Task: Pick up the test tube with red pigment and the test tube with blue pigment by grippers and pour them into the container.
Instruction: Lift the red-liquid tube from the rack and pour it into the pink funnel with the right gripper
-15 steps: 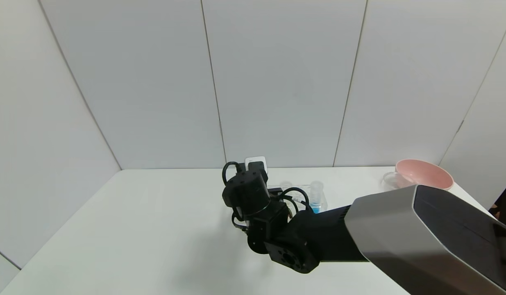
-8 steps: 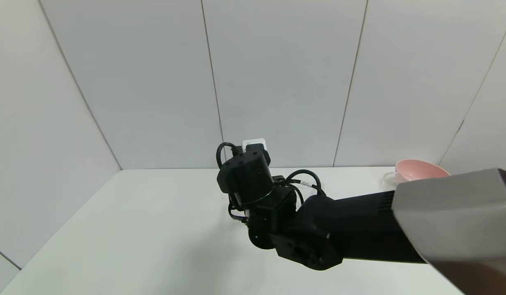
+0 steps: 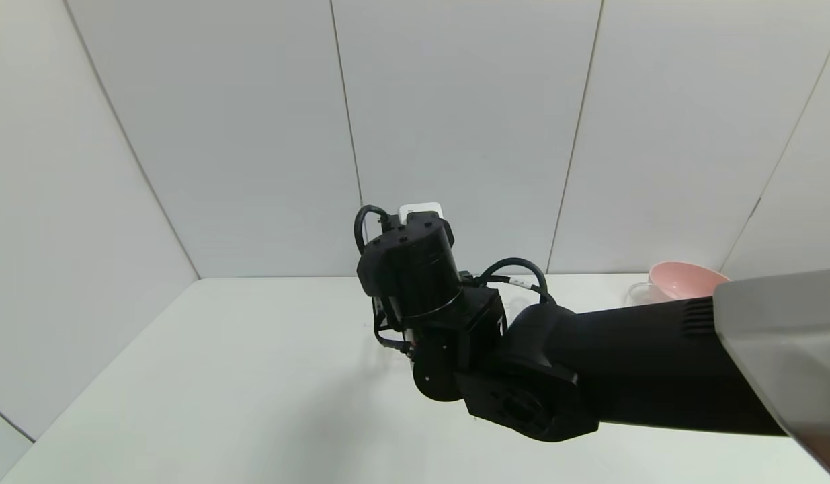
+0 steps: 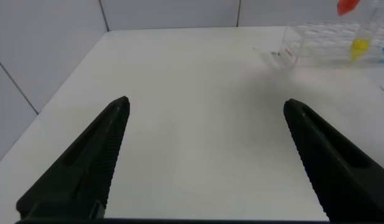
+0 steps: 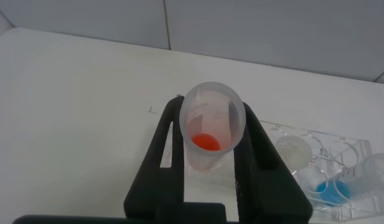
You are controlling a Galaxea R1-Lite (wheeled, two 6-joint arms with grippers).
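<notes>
above the clear tube rack [image 5: 316, 155], the right end effector [image 5: 211, 146] has its two black fingers [image 5: 163, 155] clamped on the test tube with red pigment [image 5: 211, 127], gripping it just under the wider rim so the lip cannot slide down through the grip. the tube sits mouth-up, with the red liquid pooled at its rounded bottom, which by my reading is why nothing spills while it is carried. the test tube with blue pigment [image 5: 333, 186] stands in the rack beside an empty-looking tube [image 5: 293, 151]; from the left wrist view a tube with yellow liquid [image 4: 360, 45] also shows in the rack, and it is not part of the job. in the head view the right arm [image 3: 589, 370] hides the rack, and only the pink bowl [image 3: 687, 279] and something clear beside it, possibly the container [image 3: 646, 292], show at the far right of the bench [image 3: 220, 376]. the left end effector [image 4: 207, 162] hangs wide open over bare bench, well apart from the rack, probably waiting to take the blue tube. the next move likely calls for carrying the red tube level toward the container.
</notes>
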